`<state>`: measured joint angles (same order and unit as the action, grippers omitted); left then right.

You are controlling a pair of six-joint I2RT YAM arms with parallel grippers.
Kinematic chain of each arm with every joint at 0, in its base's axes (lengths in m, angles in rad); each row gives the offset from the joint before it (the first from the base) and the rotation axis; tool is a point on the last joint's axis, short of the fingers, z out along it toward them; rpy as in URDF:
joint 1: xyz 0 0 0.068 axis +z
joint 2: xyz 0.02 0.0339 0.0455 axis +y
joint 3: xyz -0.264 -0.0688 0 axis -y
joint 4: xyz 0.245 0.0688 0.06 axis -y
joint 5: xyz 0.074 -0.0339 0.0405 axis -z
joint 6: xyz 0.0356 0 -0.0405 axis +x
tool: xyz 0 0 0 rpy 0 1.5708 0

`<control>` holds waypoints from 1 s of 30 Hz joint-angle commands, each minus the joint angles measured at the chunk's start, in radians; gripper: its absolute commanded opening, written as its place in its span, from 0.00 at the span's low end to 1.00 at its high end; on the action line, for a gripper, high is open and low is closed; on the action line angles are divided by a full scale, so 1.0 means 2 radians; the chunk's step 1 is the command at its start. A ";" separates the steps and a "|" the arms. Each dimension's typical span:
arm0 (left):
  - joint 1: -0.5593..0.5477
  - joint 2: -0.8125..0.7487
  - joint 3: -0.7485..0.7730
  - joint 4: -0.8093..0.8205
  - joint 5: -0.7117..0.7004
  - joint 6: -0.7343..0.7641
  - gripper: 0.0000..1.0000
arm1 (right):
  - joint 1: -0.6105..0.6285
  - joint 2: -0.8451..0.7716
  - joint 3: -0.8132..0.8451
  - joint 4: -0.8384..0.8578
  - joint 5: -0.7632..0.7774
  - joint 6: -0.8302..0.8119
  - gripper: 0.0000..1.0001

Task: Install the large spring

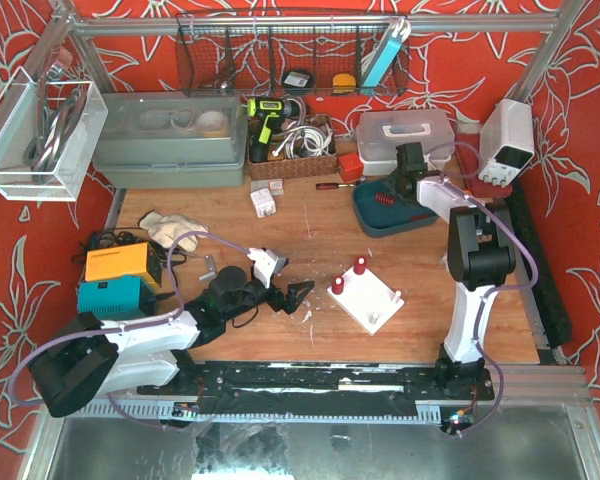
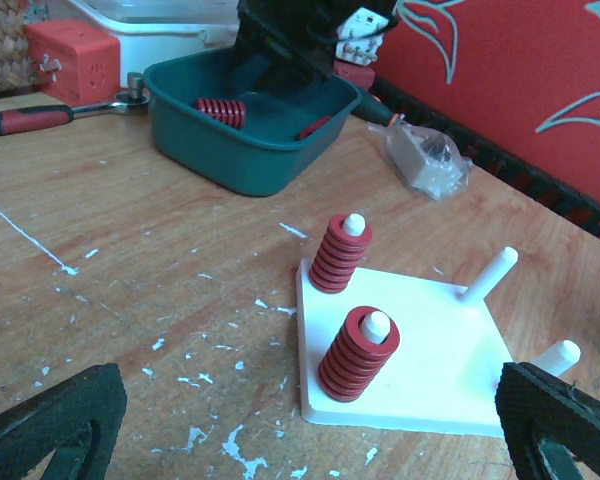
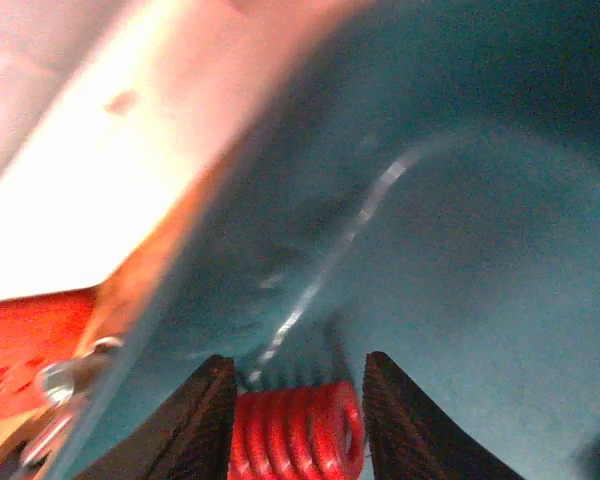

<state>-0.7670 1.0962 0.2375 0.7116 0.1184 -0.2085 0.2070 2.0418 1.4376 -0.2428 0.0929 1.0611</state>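
Left claw (image 1: 283,280): spread wide, empty, low over the bench (image 1: 310,235). Centre: white peg board (image 1: 375,300), two posts carrying springs, two bare. Right claw (image 3: 296,385): part open over a red spring (image 3: 298,440) lying in the teal tray (image 3: 460,200), close beside its wall. Risk: if held across its coils, the spring may roll or squirt free on lifting.

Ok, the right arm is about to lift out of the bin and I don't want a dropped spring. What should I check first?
1. Red spring inside the right gripper: not yet.
2. Grip firm on it: not yet, fingers open.
3. Teal bin wall clear of the lift path: cannot tell.
4. Bare peg free on the white board: ok, two.
5. Left gripper open, off the board: ok.
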 commanded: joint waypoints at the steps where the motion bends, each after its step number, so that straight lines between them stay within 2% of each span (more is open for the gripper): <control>1: -0.003 0.000 0.006 0.007 -0.003 0.003 1.00 | -0.002 -0.056 0.033 -0.042 -0.022 -0.260 0.42; 4: -0.004 0.000 0.005 0.009 0.002 0.002 1.00 | 0.001 -0.073 0.021 -0.034 -0.083 -0.423 0.46; 7: -0.004 -0.001 0.005 0.010 0.004 0.002 1.00 | 0.002 -0.065 0.046 -0.086 -0.132 -0.536 0.47; 13: -0.005 -0.002 0.002 0.011 0.000 0.002 1.00 | 0.002 -0.057 0.031 -0.146 -0.182 -0.747 0.54; 15: -0.005 -0.003 0.002 0.012 0.000 0.001 1.00 | -0.001 -0.055 0.027 -0.161 -0.164 -0.797 0.55; 17: -0.005 -0.002 0.001 0.014 0.001 0.000 1.00 | -0.002 -0.054 0.020 -0.160 -0.150 -0.835 0.54; 21: -0.005 0.004 0.001 0.019 0.007 -0.003 1.00 | -0.002 -0.048 0.018 -0.143 -0.168 -0.892 0.50; 30: -0.005 0.008 0.003 0.019 0.010 -0.004 1.00 | 0.001 0.024 0.099 -0.183 -0.169 -0.929 0.46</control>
<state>-0.7723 1.1130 0.2375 0.7197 0.1299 -0.2096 0.2070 2.0377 1.5730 -0.5510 -0.2352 -0.7280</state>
